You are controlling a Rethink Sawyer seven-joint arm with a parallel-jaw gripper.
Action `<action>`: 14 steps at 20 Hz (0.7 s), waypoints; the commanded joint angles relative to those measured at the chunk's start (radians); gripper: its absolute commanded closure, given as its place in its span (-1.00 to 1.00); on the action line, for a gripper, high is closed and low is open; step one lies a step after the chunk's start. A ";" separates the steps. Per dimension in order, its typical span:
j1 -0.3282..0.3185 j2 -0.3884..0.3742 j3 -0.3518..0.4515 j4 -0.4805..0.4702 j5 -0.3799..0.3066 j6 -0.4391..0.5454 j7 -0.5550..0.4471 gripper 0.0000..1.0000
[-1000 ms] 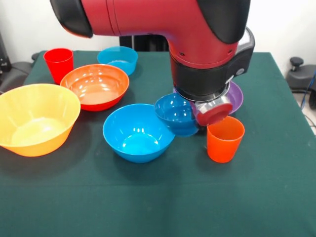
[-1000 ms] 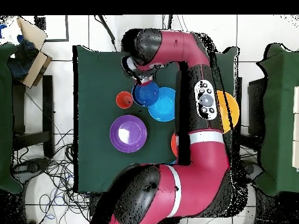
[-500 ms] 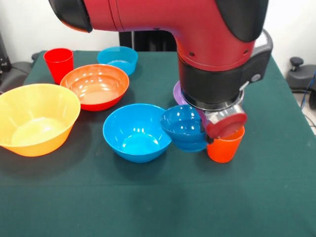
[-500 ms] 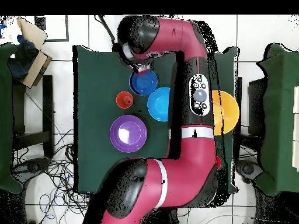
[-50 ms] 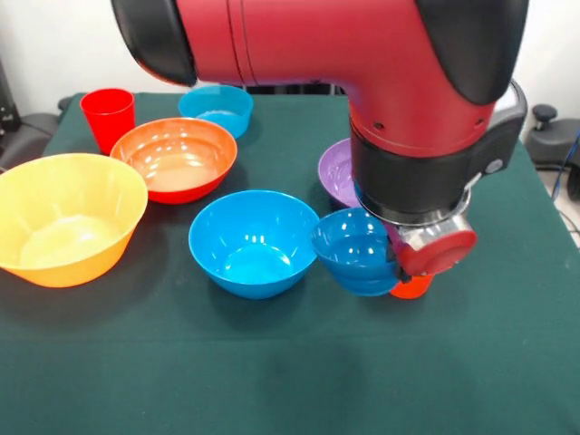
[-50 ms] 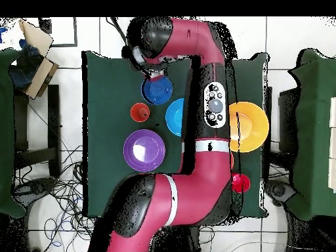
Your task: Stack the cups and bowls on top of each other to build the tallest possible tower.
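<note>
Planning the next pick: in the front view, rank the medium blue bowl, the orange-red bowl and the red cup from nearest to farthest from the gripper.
1. Medium blue bowl: just picture-left of the gripper, mid-table.
2. Orange-red bowl: farther left and back.
3. Red cup: far back-left corner.

Green-clothed table (image 5: 507, 362) under scattered bowls (image 5: 254, 240) and cups (image 5: 109, 116).

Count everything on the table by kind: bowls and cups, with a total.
Bowls: 5 (yellow bowl, orange bowl, teal bowl, big blue bowl, purple bowl)
Cups: 2 (red cup, orange cup, mostly hidden behind the arm)
Total: 7
</note>
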 commanded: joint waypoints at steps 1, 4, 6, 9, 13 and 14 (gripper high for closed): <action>0.033 0.031 0.003 -0.018 0.010 0.100 0.079 1.00; 0.037 0.030 -0.006 -0.017 0.019 0.117 0.089 1.00; 0.041 0.030 -0.008 -0.019 0.026 0.123 0.094 1.00; 0.046 0.022 -0.021 -0.004 0.036 0.104 0.102 1.00; 0.051 0.004 -0.040 0.039 0.050 0.050 0.099 1.00; 0.057 -0.004 -0.044 0.054 0.058 0.039 0.106 1.00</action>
